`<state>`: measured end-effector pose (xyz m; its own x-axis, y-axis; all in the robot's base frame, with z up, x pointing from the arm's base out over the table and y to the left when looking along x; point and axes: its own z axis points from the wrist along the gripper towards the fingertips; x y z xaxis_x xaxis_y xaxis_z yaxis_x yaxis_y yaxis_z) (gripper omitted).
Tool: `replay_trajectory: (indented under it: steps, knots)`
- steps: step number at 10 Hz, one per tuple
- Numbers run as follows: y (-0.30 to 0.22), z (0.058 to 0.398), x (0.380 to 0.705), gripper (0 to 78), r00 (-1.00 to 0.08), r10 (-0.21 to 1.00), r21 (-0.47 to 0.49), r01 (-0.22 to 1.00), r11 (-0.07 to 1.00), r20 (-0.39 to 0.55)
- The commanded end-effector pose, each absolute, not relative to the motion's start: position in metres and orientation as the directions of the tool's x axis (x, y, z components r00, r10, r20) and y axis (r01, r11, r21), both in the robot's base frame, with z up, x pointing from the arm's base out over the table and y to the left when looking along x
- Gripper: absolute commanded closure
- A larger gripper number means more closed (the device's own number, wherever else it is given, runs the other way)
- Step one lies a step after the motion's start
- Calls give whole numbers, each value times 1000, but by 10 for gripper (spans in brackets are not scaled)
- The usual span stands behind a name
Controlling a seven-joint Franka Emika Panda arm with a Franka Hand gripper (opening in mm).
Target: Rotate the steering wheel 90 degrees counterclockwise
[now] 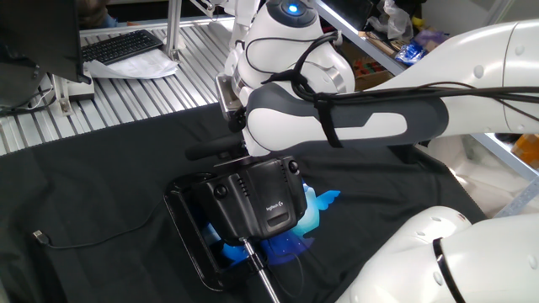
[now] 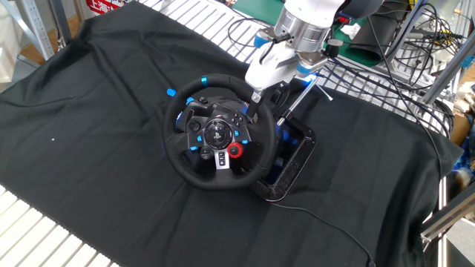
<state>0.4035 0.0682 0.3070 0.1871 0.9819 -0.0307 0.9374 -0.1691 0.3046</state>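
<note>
At the steering wheel point(image 2: 217, 133) rim, gripper point(image 2: 256, 95) (jaws hidden).

Black cloth point(image 2: 111, 111) over slatted metal table point(image 2: 44, 241), wheel housing point(image 1: 261, 198) (boxy, black), loose cable point(image 1: 93, 244)

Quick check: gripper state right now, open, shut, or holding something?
Gripper: at the upper right of the steering wheel rim, open, not clamped on it; the fingertips are partly hidden.

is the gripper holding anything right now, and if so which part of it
No, it's open at the steering wheel, not gripping the rim, at its upper right, just past the blue band; the gripper fingertips are partly hidden, so contact isn't certain.
</note>
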Motion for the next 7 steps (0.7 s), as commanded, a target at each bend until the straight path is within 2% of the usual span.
replay_trajectory:
  steps: [1, 4, 7]
  knots:
    - [84, 262, 385, 1, 169, 982, 360, 924, -127, -86]
    - [84, 262, 383, 1, 111, 987, 340, 938, -67, -113]
    - [90, 268, 372, 1, -110, 985, 210, 968, 137, -135]
